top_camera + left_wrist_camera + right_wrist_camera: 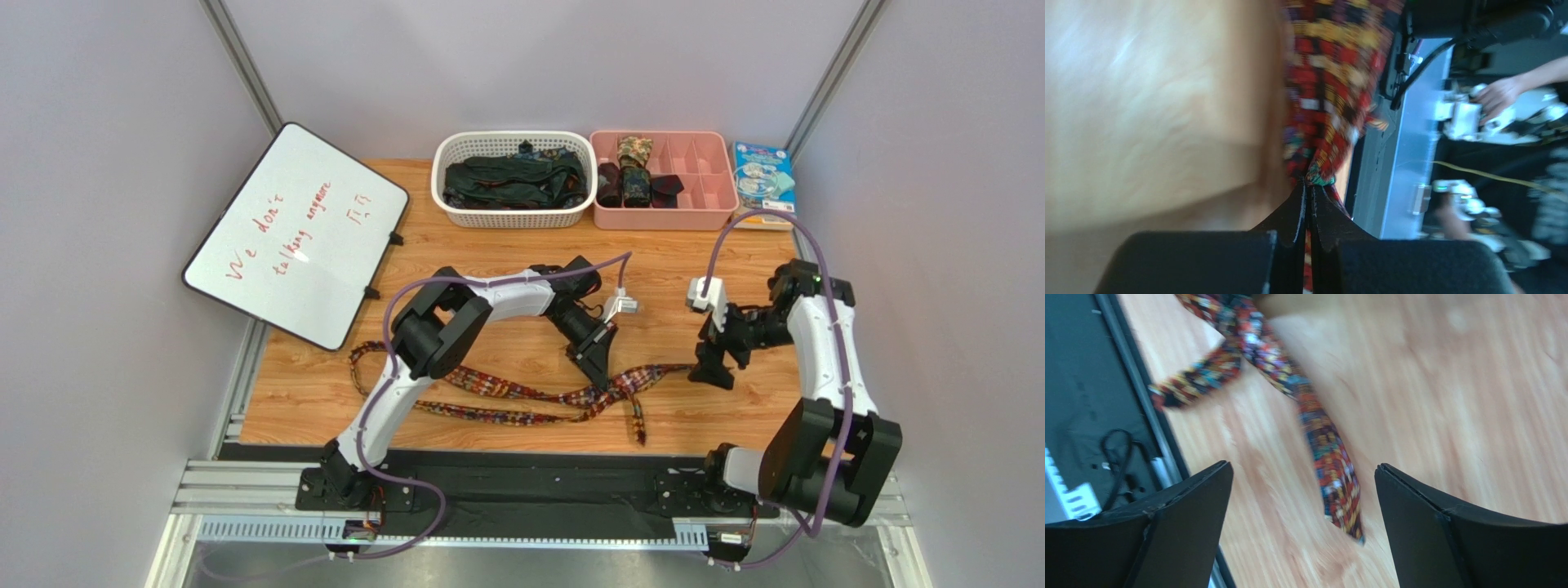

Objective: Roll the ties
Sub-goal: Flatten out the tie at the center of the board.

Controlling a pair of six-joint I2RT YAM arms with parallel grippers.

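Tie sprawled across table | left fingers clamped on it, per wrist view | right fingers released

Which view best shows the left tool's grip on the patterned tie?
Left wrist: the left tool is shut on the patterned tie, close up. Top external shows most of the tie, grip tiny. Right wrist shows only an end portion.

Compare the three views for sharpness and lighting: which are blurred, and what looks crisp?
Top external view: sharp, evenly lit, the patterned tie readable on the table. Left wrist view: table and tie smeared by blur, only the left gripper, shut on the tie, fairly crisp. Right wrist view: table and tie blurred, the open right gripper sharp.
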